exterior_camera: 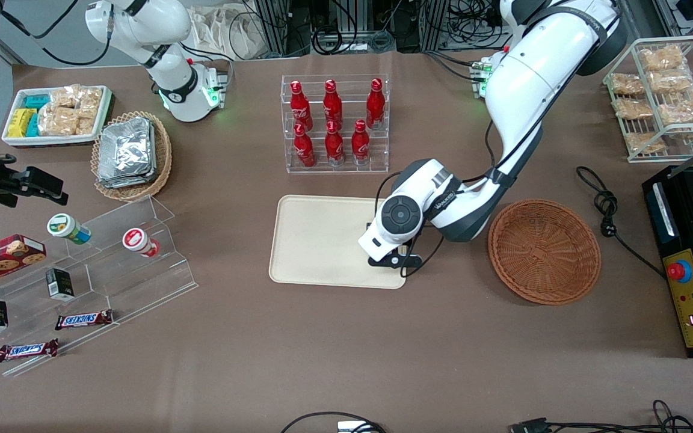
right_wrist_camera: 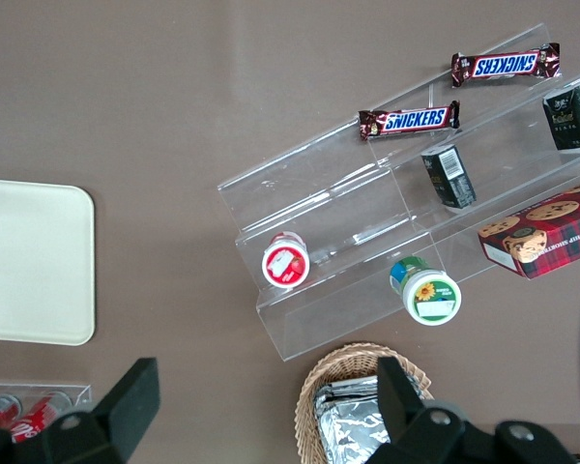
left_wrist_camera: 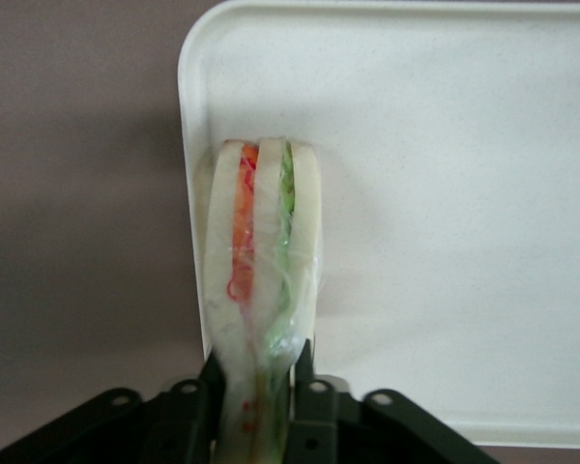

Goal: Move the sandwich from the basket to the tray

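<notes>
The sandwich [left_wrist_camera: 261, 251], pale bread with orange and green filling in clear wrap, stands on edge between the fingers of my left gripper [left_wrist_camera: 256, 375], which is shut on it. It hangs over an edge of the cream-beige tray [left_wrist_camera: 445, 193]; I cannot tell whether it touches the tray. In the front view the gripper [exterior_camera: 393, 260] is low over the tray [exterior_camera: 316, 240], at the tray's end nearest the basket, and the hand hides the sandwich. The round reddish-brown wicker basket [exterior_camera: 544, 251] sits empty beside the tray, toward the working arm's end of the table.
A clear rack of red bottles [exterior_camera: 334, 123] stands farther from the front camera than the tray. A stepped acrylic shelf with snacks [exterior_camera: 82, 282], a tan basket of foil packets [exterior_camera: 131, 155] and a white snack tray [exterior_camera: 55, 114] lie toward the parked arm's end. A black control box [exterior_camera: 692, 258] and cable [exterior_camera: 608, 210] lie toward the working arm's end.
</notes>
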{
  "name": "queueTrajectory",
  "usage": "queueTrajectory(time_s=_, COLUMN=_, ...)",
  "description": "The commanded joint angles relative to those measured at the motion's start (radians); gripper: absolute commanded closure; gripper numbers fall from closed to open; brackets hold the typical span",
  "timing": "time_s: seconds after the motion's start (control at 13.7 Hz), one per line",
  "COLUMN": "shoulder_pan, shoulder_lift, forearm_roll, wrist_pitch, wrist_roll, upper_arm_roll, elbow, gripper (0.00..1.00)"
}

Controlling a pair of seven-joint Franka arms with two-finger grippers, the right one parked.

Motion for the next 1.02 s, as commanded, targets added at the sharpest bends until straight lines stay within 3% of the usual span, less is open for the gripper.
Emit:
queueTrajectory(time_s=0.0, shoulder_pan=0.001, shoulder_lift=-0.025, forearm_roll=0.015, wrist_pitch=0.002, wrist_roll=-0.004, upper_arm_roll=0.003, elbow=-0.008, gripper=0.0)
queueTrajectory(time_s=0.15, shoulder_pan=0.006, shoulder_lift=-0.038, forearm_roll=0.0, wrist_pitch=-0.005, wrist_roll=-0.008, upper_arm_roll=0.003, elbow=0.011, gripper=0.0)
queueTrajectory(time_s=0.44, shoulder_pan=0.041, shoulder_lift=-0.16, forearm_roll=0.0, wrist_pitch=-0.312, wrist_roll=-0.01, upper_arm_roll=0.003, elbow=0.089, gripper=0.0)
queueTrajectory(time_s=0.66, shoulder_pan=0.223, shoulder_lift=-0.287, forearm_roll=-0.065, wrist_pitch=-0.319, wrist_roll=0.001, upper_arm_roll=-0.005, elbow=0.048, gripper=0.0)
queueTrajectory(time_s=0.95, shoulder_pan=0.402, shoulder_lift=-0.465, forearm_roll=-0.077, wrist_pitch=-0.275, wrist_roll=0.063, upper_arm_roll=-0.006, elbow=-0.102, gripper=0.01)
